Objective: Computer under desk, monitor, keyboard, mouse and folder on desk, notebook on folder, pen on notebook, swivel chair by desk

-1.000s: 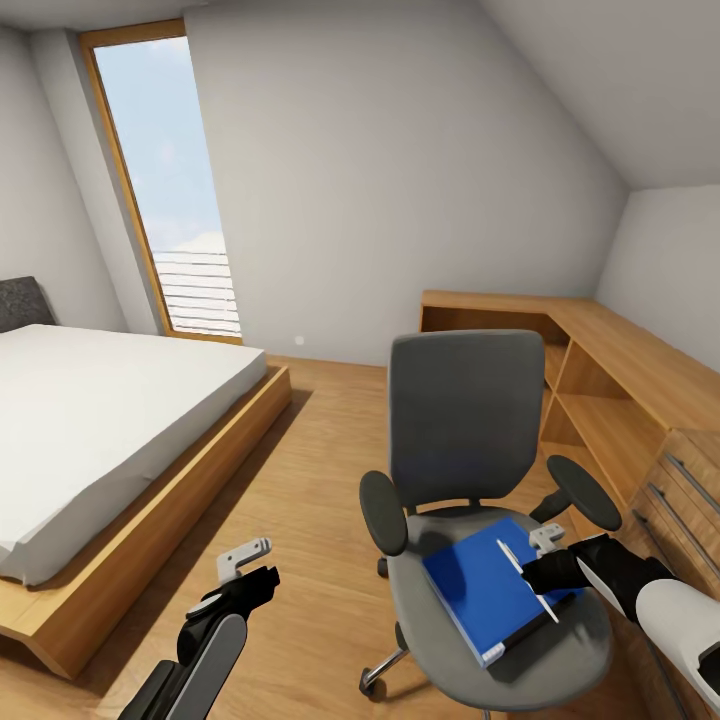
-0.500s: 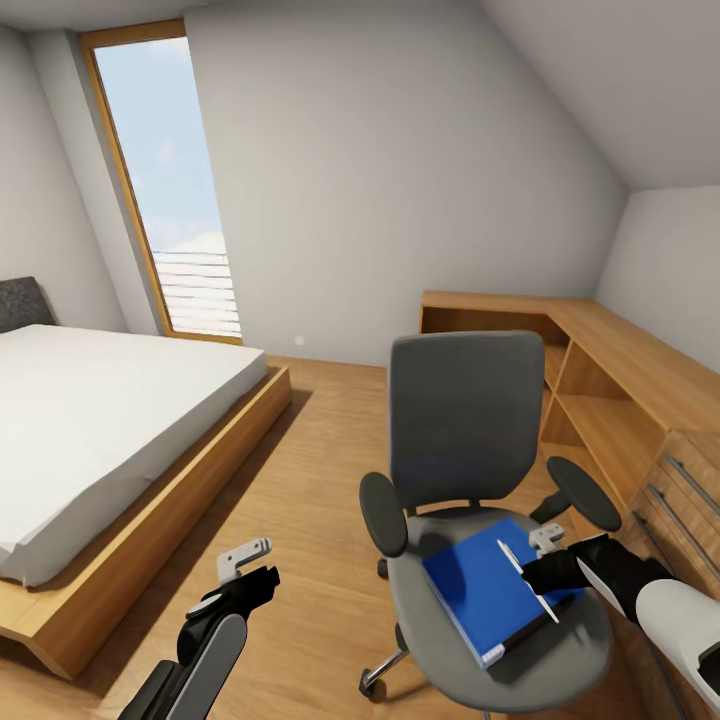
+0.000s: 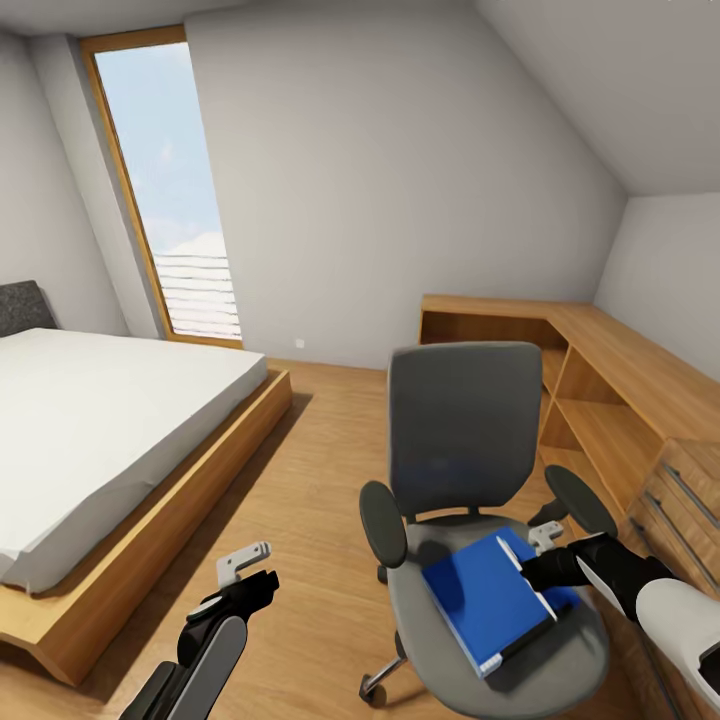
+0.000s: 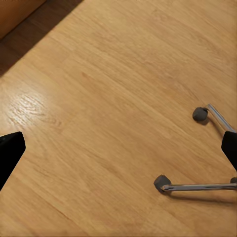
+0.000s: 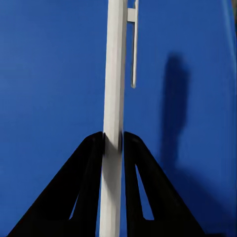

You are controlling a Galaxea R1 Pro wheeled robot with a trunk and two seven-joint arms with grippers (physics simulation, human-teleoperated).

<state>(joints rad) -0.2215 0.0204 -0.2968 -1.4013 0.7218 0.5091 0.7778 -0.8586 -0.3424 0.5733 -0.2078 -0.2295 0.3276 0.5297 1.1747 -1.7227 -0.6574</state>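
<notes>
My right arm [image 3: 650, 590] reaches in from the right side, low over the chair [image 3: 470, 470]. It bends in toward the seat, and its black wrist points at the folder [image 3: 485, 595]. My right claw [image 3: 533, 573] is pinched tight on the pen [image 3: 525, 577]. In the right wrist view the two black fingers [image 5: 91, 177] squeeze the white pen [image 5: 113, 98] from both sides, and its clip sticks out to one side. The blue folder [image 5: 49, 74] is right under the pen, but I cannot tell if the pen touches it.

The folder lies flat on the grey seat, turned a bit crooked. Its white page edges show at the near corner. The chair stands on the wood floor [image 3: 300, 500] with its tall back up and a black armrest on each side. A wood dresser [image 3: 690, 500] is just to its right.

My left arm [image 3: 205, 640] sticks out low on the left, over bare floor. My left claw [image 3: 245, 563] holds nothing. In the left wrist view its dark fingertips [image 4: 10, 153] sit far apart at the edges, so it is open. Below it I see two chair wheels [image 4: 200, 114] on shiny legs.

A bed [image 3: 110, 420] is on the left, under a tall window [image 3: 170, 190].
</notes>
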